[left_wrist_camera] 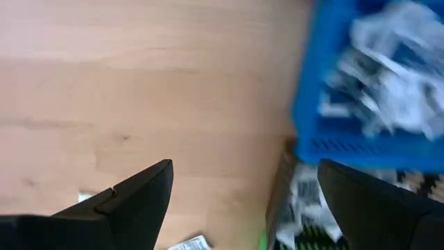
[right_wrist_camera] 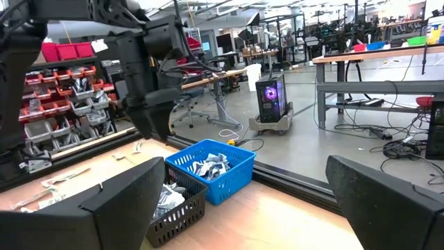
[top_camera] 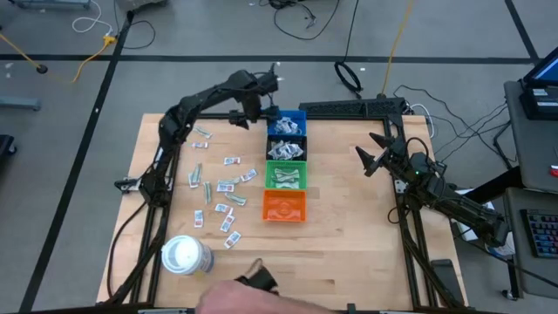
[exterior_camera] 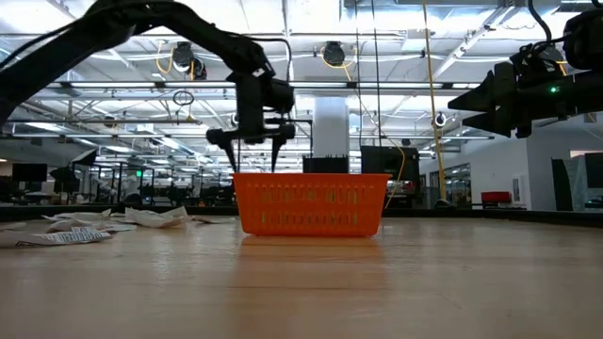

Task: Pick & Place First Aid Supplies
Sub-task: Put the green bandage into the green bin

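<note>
Key relation: the first aid supplies (top_camera: 222, 187) lie scattered on the counter (top_camera: 349, 227), toward the near edge from the left gripper (top_camera: 261, 112).
Left gripper: wide open, empty, beside the blue bin (top_camera: 287, 121).
Right gripper (top_camera: 373, 155): open, empty, well apart.
Materials: thin flat paper packets; rigid mesh plastic bins.

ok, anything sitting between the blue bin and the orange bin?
Yes: in the high view, a black bin then a green bin, both holding packets, lie between the blue bin and orange bin.
</note>
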Controlling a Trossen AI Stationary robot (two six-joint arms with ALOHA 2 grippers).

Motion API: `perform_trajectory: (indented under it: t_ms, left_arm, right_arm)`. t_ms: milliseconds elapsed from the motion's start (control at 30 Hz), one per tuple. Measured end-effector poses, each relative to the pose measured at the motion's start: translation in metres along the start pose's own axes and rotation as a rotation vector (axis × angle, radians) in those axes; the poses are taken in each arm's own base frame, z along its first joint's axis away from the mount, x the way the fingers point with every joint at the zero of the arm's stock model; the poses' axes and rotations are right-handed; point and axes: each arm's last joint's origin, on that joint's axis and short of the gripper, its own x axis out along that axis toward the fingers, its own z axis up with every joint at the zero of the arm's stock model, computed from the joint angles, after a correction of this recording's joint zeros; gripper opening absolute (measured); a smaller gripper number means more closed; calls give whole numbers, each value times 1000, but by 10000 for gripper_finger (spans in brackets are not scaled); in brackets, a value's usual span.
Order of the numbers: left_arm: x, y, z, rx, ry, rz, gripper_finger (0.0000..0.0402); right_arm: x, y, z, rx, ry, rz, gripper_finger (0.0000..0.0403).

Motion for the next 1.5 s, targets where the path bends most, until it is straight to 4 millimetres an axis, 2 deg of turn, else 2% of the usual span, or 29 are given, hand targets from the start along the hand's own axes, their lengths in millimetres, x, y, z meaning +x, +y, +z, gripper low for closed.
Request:
perform_trajectory:
  t_ms: [267, 400, 633, 833, 967, 1167, 1300, 1500]
  left_arm:
    - [6, 49, 7, -443, -48, -75, 361]
    - [10, 72, 5, -582, -75, -140, 361]
    - [14, 106, -1, -679, -141, -221, 361]
    - [15, 125, -10, -639, -224, -250, 361]
    - [22, 138, -13, -693, -227, -249, 361]
    - [34, 149, -17, -842, -204, -219, 361]
    - [39, 157, -16, -918, -266, -173, 361]
    - [40, 164, -18, -937, -375, -64, 361]
  right_arm:
    - [0, 0, 0, 0, -1, 0, 393]
    - [0, 0, 0, 0, 0, 0, 393]
    - [0, 0, 0, 0, 0, 0, 393]
    - [0, 0, 0, 0, 0, 0, 393]
    - [0, 0, 0, 0, 0, 0, 393]
    - [0, 0, 0, 0, -1, 1, 393]
    - [0, 0, 0, 0, 0, 0, 393]
    - [0, 0, 0, 0, 0, 0, 393]
